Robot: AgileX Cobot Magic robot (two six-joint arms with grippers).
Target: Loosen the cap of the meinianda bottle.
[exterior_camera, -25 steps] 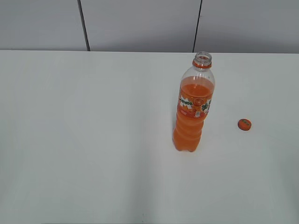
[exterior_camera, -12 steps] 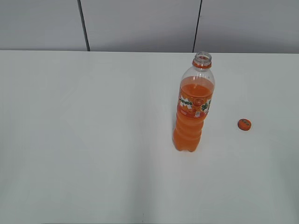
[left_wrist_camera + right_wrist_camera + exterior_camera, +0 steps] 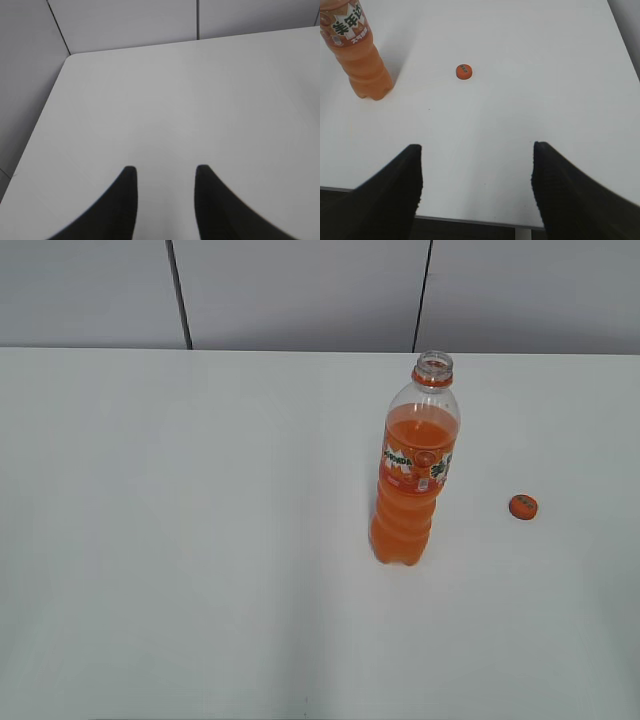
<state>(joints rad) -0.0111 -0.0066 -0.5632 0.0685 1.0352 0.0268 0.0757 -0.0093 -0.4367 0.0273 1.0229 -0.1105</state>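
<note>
white table [image 3: 200,540], grey panelled wall [image 3: 300,290]

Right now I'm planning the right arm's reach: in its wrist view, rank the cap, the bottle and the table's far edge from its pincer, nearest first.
1. Small round orange plastic cap, ahead, slightly left.
2. Tall clear plastic bottle of orange soda, far left; close to the cap's distance.
3. White table's far edge, beyond both.

Left hand [image 3: 162,172]: two matte black fingers [image 3: 125,200], smooth and curved, tapering to rounded tips. Right hand [image 3: 476,150]: the same black, broader fingers [image 3: 400,190] with a fine ribbed texture.
</note>
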